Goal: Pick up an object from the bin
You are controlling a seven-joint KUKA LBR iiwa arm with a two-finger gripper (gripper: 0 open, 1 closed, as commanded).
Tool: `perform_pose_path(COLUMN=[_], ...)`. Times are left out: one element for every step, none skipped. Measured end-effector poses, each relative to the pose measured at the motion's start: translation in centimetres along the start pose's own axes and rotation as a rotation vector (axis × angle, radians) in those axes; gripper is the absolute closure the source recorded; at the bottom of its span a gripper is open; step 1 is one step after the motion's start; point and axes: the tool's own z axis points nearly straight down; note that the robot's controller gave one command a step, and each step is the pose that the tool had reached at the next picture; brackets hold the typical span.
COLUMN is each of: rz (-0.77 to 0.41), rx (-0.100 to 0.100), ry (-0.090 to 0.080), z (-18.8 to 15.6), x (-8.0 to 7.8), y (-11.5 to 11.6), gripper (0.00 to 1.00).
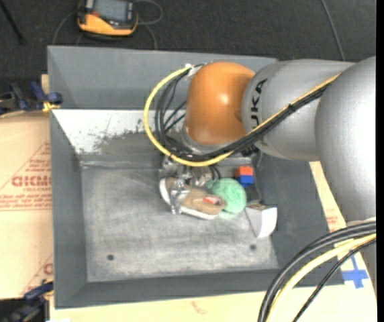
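Gripper hovers at a tan-and-white oval thing mid-bin, open or closed impossible to tell; probably light and rigid, best pinched across its width.

We're looking down on the bin from above, a touch off to one side; arm looms in from the right.

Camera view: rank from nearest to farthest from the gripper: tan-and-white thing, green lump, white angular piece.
1. Tan-and-white thing: close beside the gripper, mid-bin.
2. Green lump: just past it, toward the view's right.
3. White angular piece: farthest, lower right on the bin floor.
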Motion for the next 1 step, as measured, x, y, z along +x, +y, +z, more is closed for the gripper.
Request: perform_pose_path(rz=[0.018], rx=[-0.001], ry=[-0.005], z=[-10.79], x=[0.24], y=[0.19], gripper=[1.00])
